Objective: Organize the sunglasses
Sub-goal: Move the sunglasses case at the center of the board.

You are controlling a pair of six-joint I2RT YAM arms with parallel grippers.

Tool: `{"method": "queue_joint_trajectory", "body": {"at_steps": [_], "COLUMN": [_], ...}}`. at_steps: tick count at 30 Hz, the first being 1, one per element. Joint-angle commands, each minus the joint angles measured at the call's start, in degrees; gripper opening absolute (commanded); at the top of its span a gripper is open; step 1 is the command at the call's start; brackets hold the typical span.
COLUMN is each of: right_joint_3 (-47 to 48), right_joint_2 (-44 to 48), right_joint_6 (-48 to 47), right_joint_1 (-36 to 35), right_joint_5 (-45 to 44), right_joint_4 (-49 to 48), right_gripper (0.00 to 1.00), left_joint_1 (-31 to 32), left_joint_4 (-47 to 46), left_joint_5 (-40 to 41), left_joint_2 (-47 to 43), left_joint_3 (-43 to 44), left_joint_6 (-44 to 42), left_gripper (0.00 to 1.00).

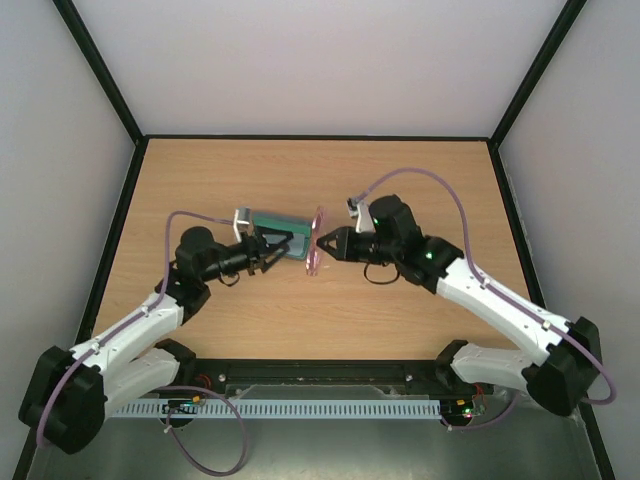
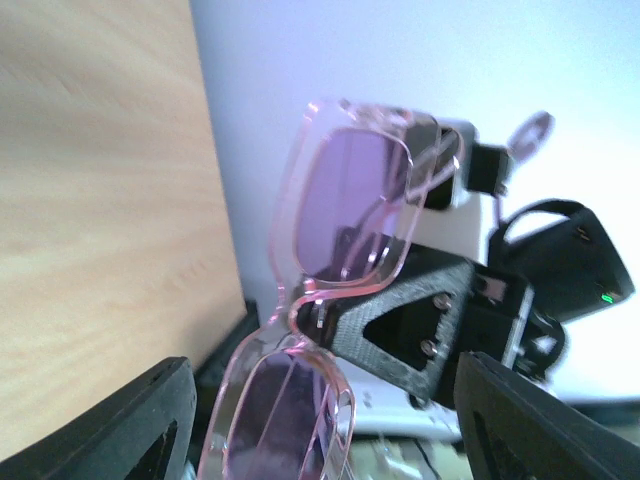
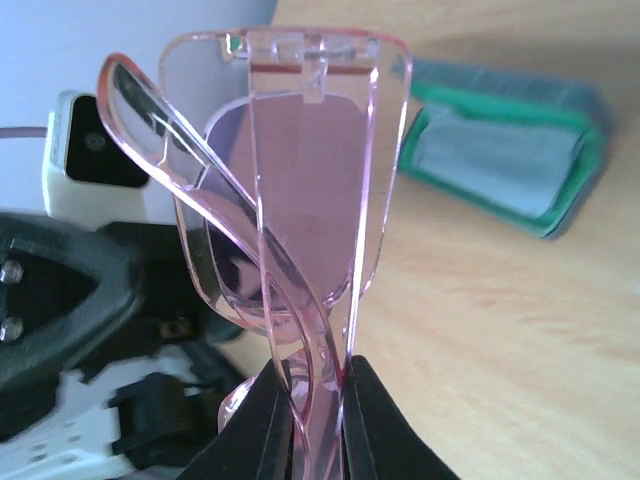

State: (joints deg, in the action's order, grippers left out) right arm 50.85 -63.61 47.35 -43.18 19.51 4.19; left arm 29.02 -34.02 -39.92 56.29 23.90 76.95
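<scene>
Right tool point(image 3: 318, 425) is clamping the sunglasses point(image 3: 300, 170) near the bridge, upright centre-frame; left tool point(image 1: 288, 243) is hovering unclenched, probably awaiting handover.

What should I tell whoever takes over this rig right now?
Left gripper: open, holding nothing, facing the sunglasses.
Right gripper: shut on the sunglasses, holding them upright between the arms; temples look folded.
Case: open on the table, cloth inside.
Done: sunglasses in hand.
Left: probably put them in the case and close it.
</scene>
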Motion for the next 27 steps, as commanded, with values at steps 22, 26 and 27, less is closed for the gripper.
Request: {"method": "queue_joint_trajectory", "body": {"at_steps": [22,26,27], "right_joint_3": [29.4,30.5,30.6], "right_joint_2": [-23.8,-24.6,-24.7], "right_joint_6": [-27.5,-28.0,-28.1], "right_joint_1": [0.4,0.7,0.9], "right_joint_5": [-23.4,-23.0,-22.8], "right_joint_4": [23.6,23.8,23.8], "right_gripper": [0.01,0.01,0.01], "left_joint_1": [-27.2,-24.7,-24.0], "left_joint_4": [19.6,22.3,22.4], "left_joint_5": [10.0,10.8,10.9], "left_joint_2": [49.8,54.4,55.0], "left_joint_3": [30.3,35.5,36.1], "left_joint_6": [-23.7,-24.8,-24.8], "left_gripper": [0.14,0.13,0.13]}}
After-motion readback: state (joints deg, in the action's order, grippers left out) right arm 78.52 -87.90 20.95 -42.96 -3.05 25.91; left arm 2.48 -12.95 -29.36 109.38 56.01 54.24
